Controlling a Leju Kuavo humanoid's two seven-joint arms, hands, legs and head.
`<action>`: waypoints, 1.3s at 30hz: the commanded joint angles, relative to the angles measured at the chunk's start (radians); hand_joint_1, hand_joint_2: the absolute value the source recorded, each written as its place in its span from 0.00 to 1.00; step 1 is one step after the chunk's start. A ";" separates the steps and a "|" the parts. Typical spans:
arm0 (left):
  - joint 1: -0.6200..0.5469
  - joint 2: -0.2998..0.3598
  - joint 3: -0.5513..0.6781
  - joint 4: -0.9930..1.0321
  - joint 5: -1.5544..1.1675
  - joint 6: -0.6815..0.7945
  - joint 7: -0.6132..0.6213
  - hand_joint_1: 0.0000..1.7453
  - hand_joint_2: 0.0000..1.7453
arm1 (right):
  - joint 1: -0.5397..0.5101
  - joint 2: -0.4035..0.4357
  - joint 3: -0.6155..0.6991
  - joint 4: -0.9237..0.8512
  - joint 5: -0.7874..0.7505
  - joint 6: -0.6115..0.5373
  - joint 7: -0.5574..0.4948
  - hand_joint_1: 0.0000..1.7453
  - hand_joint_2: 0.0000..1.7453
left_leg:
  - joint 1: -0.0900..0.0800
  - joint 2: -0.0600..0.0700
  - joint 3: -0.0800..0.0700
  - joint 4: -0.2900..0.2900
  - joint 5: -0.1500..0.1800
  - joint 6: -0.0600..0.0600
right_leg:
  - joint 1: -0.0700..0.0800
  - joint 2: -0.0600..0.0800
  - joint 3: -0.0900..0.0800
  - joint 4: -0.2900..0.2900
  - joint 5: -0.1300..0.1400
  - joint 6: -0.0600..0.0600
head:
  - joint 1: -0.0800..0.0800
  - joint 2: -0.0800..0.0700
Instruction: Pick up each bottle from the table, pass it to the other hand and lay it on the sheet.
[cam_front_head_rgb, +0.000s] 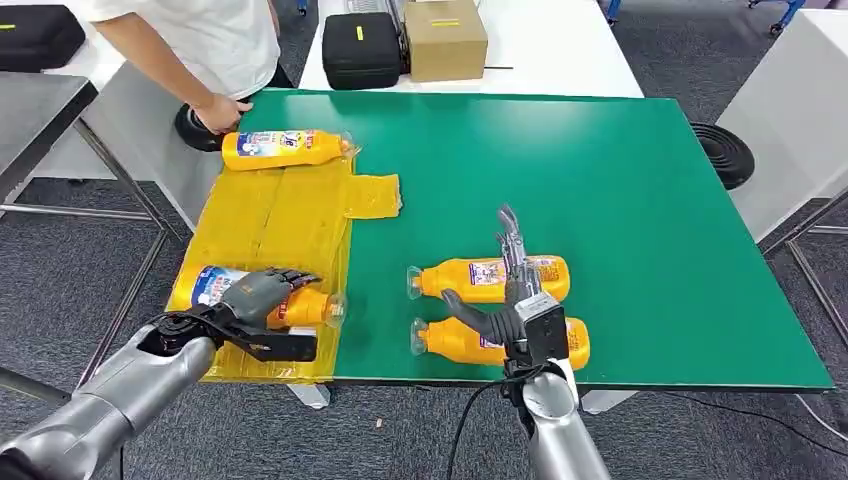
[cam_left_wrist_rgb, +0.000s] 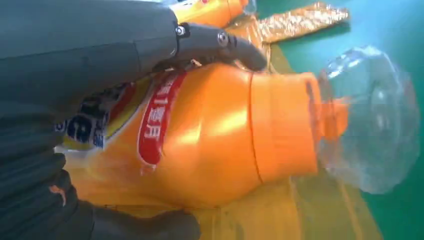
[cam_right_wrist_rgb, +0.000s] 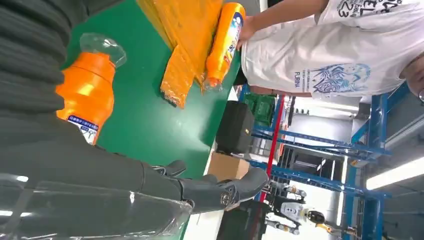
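Looking from the head view: left hand wraps a bottle on the yellow sheet, lower left; another bottle lies upper left; two bottles remain on green table.
Left wrist view: fingers clasp that bottle.
Right wrist view: right hand spread, holding nothing.

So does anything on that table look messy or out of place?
Mostly tidy. The crinkled yellow plastic sheet hangs off the green table's left edge, with a flap sticking out. The orange bottle under the left hand lies near the sheet's edge. No spills.
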 joint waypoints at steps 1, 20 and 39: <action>-0.045 0.041 -0.044 0.086 0.008 -0.083 -0.023 0.00 1.00 | -0.034 -0.007 0.001 0.075 -0.012 0.011 -0.012 0.00 1.00 | 0.000 0.002 0.003 -0.001 -0.001 0.000 | 0.001 0.001 0.003 -0.001 0.000 -0.001 | 0.000 0.000; -0.091 0.098 -0.081 0.020 0.007 -0.156 -0.029 0.00 1.00 | -0.030 -0.006 0.001 0.079 -0.021 0.010 -0.026 0.00 1.00 | 0.000 0.002 0.003 0.000 -0.001 0.000 | 0.001 0.001 0.002 0.000 -0.001 -0.002 | 0.000 0.000; -0.153 0.211 -0.128 -0.111 0.073 -0.273 -0.040 0.00 1.00 | -0.013 -0.011 -0.010 0.074 -0.026 0.010 -0.029 0.00 1.00 | 0.001 0.002 0.002 0.001 -0.002 0.000 | 0.002 0.001 0.001 0.000 -0.001 -0.002 | 0.000 0.000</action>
